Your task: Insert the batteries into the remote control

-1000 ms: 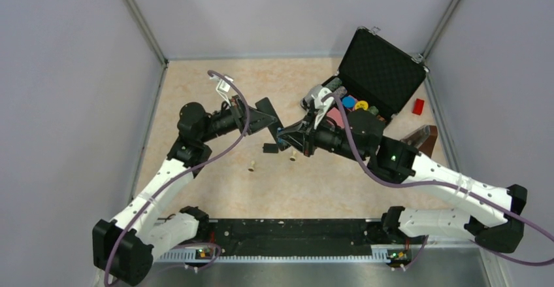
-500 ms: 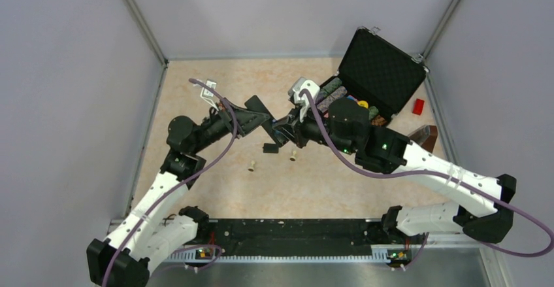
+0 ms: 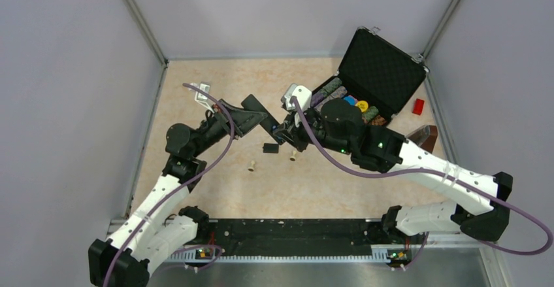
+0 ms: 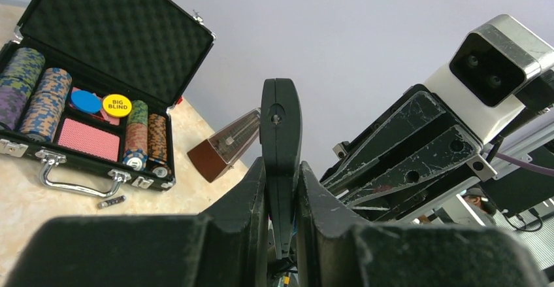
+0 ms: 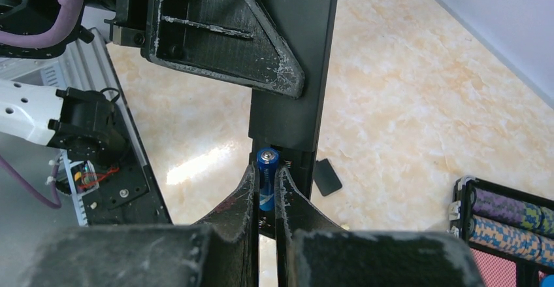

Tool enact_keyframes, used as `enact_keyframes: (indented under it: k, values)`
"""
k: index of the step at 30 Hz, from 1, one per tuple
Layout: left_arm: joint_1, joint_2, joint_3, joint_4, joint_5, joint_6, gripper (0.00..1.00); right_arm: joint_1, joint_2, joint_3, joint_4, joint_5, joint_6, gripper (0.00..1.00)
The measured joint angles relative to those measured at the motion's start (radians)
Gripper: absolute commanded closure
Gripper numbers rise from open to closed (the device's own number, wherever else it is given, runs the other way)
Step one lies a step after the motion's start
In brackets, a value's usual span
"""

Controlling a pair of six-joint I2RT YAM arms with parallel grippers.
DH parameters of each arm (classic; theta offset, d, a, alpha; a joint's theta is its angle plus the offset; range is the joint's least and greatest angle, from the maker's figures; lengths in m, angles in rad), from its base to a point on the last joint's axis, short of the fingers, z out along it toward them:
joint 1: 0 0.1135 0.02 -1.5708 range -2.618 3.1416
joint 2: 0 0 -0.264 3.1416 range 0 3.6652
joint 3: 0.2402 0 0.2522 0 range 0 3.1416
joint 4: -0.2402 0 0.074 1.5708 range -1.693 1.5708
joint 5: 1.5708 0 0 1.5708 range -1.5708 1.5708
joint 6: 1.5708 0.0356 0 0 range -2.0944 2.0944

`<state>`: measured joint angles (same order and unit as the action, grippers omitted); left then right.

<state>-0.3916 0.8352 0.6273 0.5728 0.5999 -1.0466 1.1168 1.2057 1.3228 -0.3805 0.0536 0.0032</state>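
Up over the grey-walled beige table (image 3: pixel 222 189), left jaws grip the remote control (image 4: pixel 281 143), right jaws a battery (image 5: pixel 266 164).

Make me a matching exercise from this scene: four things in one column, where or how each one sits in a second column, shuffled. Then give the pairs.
Things
1. remote control
2. battery
3. back cover
4. chip case

States
A. lying loose on the table, nothing gripping it
B. clamped in the left gripper
C. open with its lid raised, at the far right of the table
D. pinched in the right gripper, at the end of the remote control

Pairs: 1-B, 2-D, 3-A, 4-C
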Motion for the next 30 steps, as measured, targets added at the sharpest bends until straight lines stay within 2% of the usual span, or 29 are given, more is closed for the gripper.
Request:
enact_keyframes:
  k: [4,15,24,30]
  values:
    - [0.000,0.000,-0.003,0.018,0.000,-0.011,1.00,0.000,0.002,0.010,-0.013,-0.016,-0.020,0.96]
    - [0.000,-0.012,-0.014,0.034,-0.006,-0.026,1.00,0.000,0.024,0.053,-0.072,-0.064,-0.047,0.94]
    - [0.000,-0.013,-0.015,0.033,-0.006,-0.026,1.00,0.000,0.034,0.053,-0.076,-0.074,-0.043,0.88]
    - [0.000,-0.013,-0.015,0.033,-0.011,-0.026,1.00,0.000,0.040,0.053,-0.077,-0.051,-0.013,0.77]
